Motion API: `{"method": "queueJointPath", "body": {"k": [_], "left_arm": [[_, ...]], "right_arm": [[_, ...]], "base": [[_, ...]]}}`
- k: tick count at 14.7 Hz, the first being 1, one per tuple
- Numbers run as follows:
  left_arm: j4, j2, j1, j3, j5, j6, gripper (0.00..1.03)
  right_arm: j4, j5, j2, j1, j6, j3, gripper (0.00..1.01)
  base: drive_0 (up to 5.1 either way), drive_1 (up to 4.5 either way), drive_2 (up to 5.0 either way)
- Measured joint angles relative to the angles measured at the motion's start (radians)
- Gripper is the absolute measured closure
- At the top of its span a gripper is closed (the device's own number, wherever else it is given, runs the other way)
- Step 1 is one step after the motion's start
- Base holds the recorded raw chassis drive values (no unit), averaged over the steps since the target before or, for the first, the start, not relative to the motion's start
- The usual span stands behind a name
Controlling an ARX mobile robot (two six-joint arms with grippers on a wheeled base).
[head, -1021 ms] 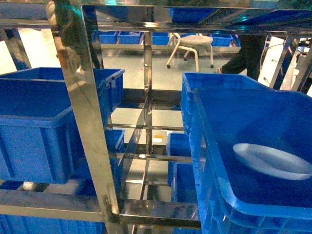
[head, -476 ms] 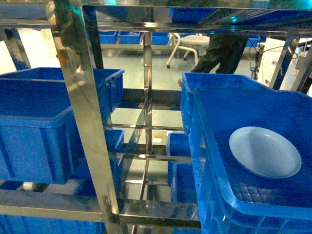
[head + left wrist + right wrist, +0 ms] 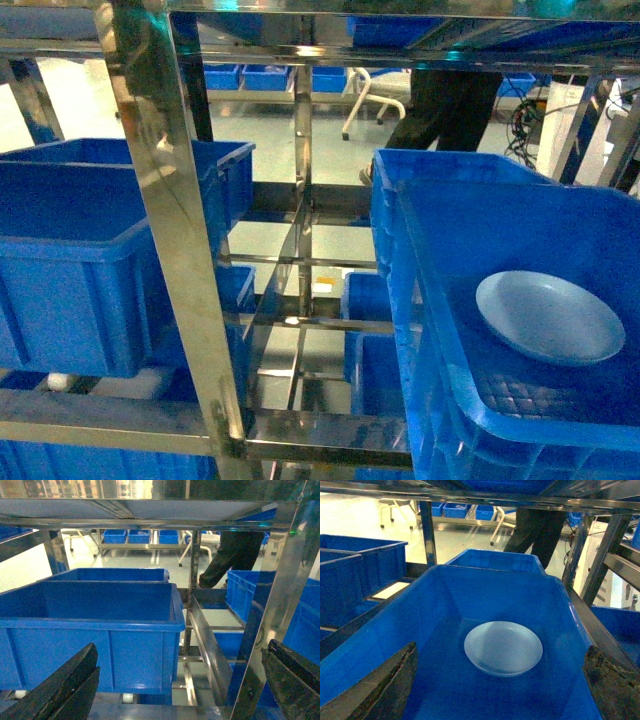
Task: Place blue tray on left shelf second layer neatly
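Note:
The pale blue tray lies flat inside a deep blue crate on the right side of the rack. In the right wrist view the tray sits on the crate floor, ahead of and below my right gripper, which is open and holds nothing. My left gripper is also open and empty, and faces the left shelf, where a blue crate stands on the steel tier. Neither gripper shows in the head view.
Shiny steel posts and rails frame both bays. A large blue crate fills the left tier, with more crates behind and below. A person's dark legs and a white stool stand beyond the rack.
The tray was a blurred streak in the right crate a second ago and now rests flat. The person's legs have shifted behind the rack.

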Motion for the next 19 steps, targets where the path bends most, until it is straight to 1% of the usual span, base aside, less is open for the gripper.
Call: {"method": "queueJointPath", "body": {"k": [1,3,5,6,7,8,9,10,11,13,14,15,16,17,19], "left_arm": [[0.000,0.000,0.000,0.000,0.000,0.000,0.05],[0.000,0.000,0.000,0.000,0.000,0.000,0.05],[0.000,0.000,0.000,0.000,0.000,0.000,0.05],[0.000,0.000,0.000,0.000,0.000,0.000,0.05],[0.000,0.000,0.000,0.000,0.000,0.000,0.05],[0.000,0.000,0.000,0.000,0.000,0.000,0.05],[0.000,0.000,0.000,0.000,0.000,0.000,0.05],[0.000,0.000,0.000,0.000,0.000,0.000,0.05],[0.000,0.000,0.000,0.000,0.000,0.000,0.05],[0.000,0.000,0.000,0.000,0.000,0.000,0.05],[0.000,0.000,0.000,0.000,0.000,0.000,0.05],[0.000,0.000,0.000,0.000,0.000,0.000,0.05],[-0.001,0.000,0.000,0.000,0.000,0.000,0.05],[0.000,0.000,0.000,0.000,0.000,0.000,0.05],[0.000,0.000,0.000,0.000,0.000,0.000,0.05]], "right_arm": [[-0.055,0.002,-0.066,-0.001,0.009,-0.011,0.03],[-0.155,-0.007,-0.164,-0.031,0.016,-0.037,0.03],[-0.325,-0.047,-0.326,-0.089,0.019,-0.070,0.03],[-0.403,-0.081,-0.400,-0.121,0.018,-0.077,0.03],[-0.452,-0.109,-0.447,-0.148,0.011,-0.080,0.03],[-0.458,-0.123,-0.458,-0.161,0.001,-0.080,0.03],[-0.439,-0.131,-0.438,-0.163,-0.013,-0.080,0.03],[-0.378,-0.103,-0.408,-0.146,-0.029,-0.081,0.03],[-0.382,-0.097,-0.406,-0.143,-0.043,-0.081,0.03],[-0.378,-0.092,-0.407,-0.144,-0.050,-0.081,0.03],[-0.247,-0.042,-0.366,-0.122,-0.030,-0.089,0.09],[-0.179,0.023,-0.394,-0.079,0.006,-0.093,0.22],[-0.243,0.065,-0.483,-0.035,0.024,-0.093,0.35],[-0.316,0.104,-0.563,0.000,0.035,-0.093,0.48],[-0.462,0.165,-0.683,0.059,0.042,-0.086,0.73]], "base": [[0.0,0.00,0.0],[0.0,0.00,0.0],[0.0,0.00,0.0],[0.0,0.00,0.0],[0.0,0.00,0.0],[0.0,0.00,0.0],[0.0,0.00,0.0],[0.0,0.00,0.0],[0.0,0.00,0.0],[0.0,0.00,0.0],[0.0,0.00,0.0],[0.0,0.00,0.0],[0.0,0.00,0.0],[0.0,0.00,0.0],[0.0,0.00,0.0]]}}
